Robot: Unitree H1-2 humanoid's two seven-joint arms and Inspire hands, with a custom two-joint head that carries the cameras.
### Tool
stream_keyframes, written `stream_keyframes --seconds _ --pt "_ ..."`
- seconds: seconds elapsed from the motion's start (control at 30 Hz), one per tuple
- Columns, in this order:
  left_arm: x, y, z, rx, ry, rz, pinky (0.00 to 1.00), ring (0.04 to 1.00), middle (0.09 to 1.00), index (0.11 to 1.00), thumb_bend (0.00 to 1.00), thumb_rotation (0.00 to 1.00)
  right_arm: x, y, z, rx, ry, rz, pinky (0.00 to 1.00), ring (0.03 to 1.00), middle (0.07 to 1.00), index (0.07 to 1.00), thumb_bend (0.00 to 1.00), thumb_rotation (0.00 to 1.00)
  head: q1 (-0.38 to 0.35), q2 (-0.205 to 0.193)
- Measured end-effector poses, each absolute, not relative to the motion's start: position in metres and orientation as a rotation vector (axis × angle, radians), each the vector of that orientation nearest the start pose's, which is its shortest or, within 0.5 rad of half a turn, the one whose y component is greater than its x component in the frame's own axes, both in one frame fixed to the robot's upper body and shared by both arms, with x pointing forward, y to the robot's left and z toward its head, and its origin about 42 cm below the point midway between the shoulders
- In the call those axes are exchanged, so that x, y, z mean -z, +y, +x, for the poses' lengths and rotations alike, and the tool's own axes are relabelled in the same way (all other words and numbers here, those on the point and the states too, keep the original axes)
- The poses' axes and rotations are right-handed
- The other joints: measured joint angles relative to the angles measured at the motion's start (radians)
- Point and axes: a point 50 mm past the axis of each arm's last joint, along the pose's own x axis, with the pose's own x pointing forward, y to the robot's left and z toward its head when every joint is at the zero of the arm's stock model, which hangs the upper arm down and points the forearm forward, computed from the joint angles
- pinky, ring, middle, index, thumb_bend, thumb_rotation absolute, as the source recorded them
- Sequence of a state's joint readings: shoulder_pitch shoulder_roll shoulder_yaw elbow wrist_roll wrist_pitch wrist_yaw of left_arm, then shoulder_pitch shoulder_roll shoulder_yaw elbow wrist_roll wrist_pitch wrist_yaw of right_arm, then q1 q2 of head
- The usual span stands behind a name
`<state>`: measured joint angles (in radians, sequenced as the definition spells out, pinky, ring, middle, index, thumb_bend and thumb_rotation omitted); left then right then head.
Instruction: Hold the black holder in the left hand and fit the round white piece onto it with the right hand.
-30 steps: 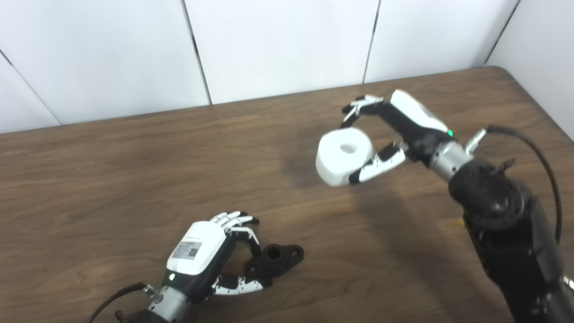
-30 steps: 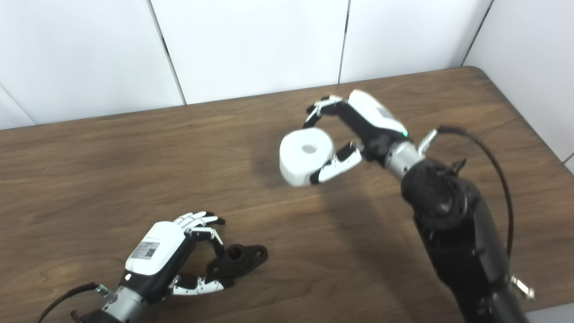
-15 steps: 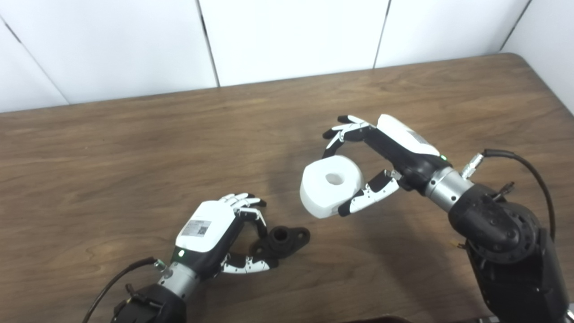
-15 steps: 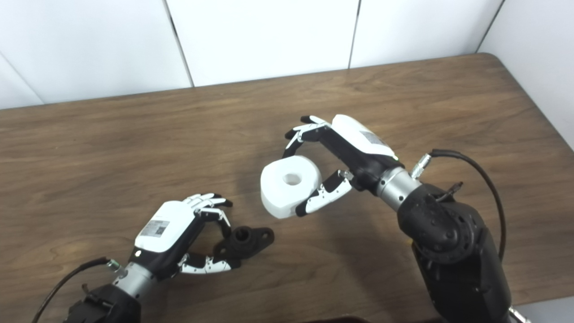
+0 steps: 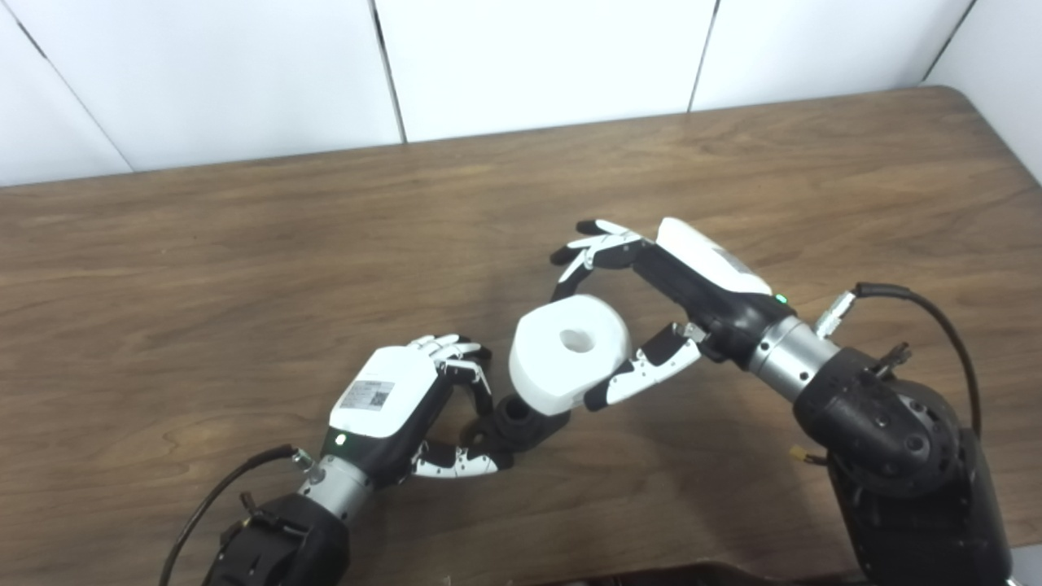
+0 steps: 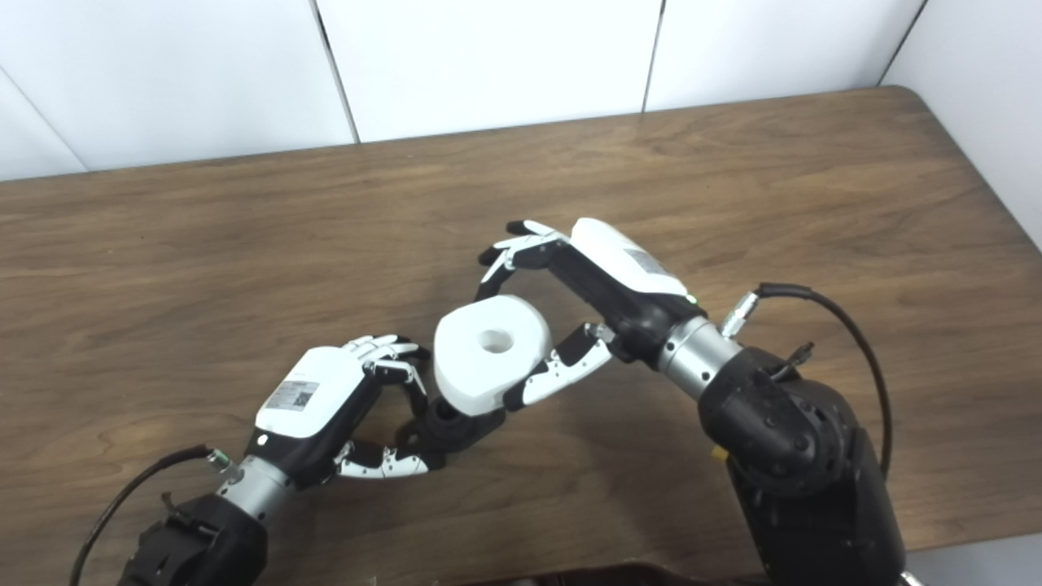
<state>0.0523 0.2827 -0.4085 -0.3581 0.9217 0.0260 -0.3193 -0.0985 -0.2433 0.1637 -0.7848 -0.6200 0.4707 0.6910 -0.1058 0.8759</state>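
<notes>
Right hand (image 5: 651, 317) carried round white piece (image 5: 570, 352) down toward black holder (image 5: 514, 423), now just above and overlapping its far-right side; fingers and thumb clamped on piece rim. Left hand (image 5: 407, 407) pinched holder at table (image 5: 203, 268). Bore looked off holder's post: shift toward left hand, level piece, then lower slowly

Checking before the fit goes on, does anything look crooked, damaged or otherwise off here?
Nothing looks damaged. The white piece, in the right hand, sits tilted and partly covers the holder gripped by the left hand. Its hole is not over the holder's post.
</notes>
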Motion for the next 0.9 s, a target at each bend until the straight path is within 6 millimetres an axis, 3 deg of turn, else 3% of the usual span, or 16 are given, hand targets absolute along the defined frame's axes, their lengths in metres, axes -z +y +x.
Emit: stream_keyframes --seconds 0.23,0.4,0.9 --pt "-0.146 0.17 0.233 0.568 -0.237 1.169 0.87 0.882 0.826 0.49 0.51 0.06 -0.265 -0.192 0.237 -0.479 -0.21 -0.797 0.89 0.945 0.816 0.482 0.52 0.14 0.006 0.0" --pt "-0.146 0.168 0.234 0.567 -0.234 1.17 0.88 0.886 0.829 0.49 0.51 0.06 -0.248 -0.186 0.237 -0.494 -0.173 -0.784 0.99 0.95 0.82 0.483 0.52 0.14 0.015 -0.003" --pt "-0.147 0.162 0.237 0.564 -0.23 1.167 0.88 0.887 0.83 0.49 0.51 0.06 -0.222 -0.184 0.242 -0.489 -0.187 -0.823 1.0 0.95 0.814 0.483 0.52 0.14 0.02 -0.011"
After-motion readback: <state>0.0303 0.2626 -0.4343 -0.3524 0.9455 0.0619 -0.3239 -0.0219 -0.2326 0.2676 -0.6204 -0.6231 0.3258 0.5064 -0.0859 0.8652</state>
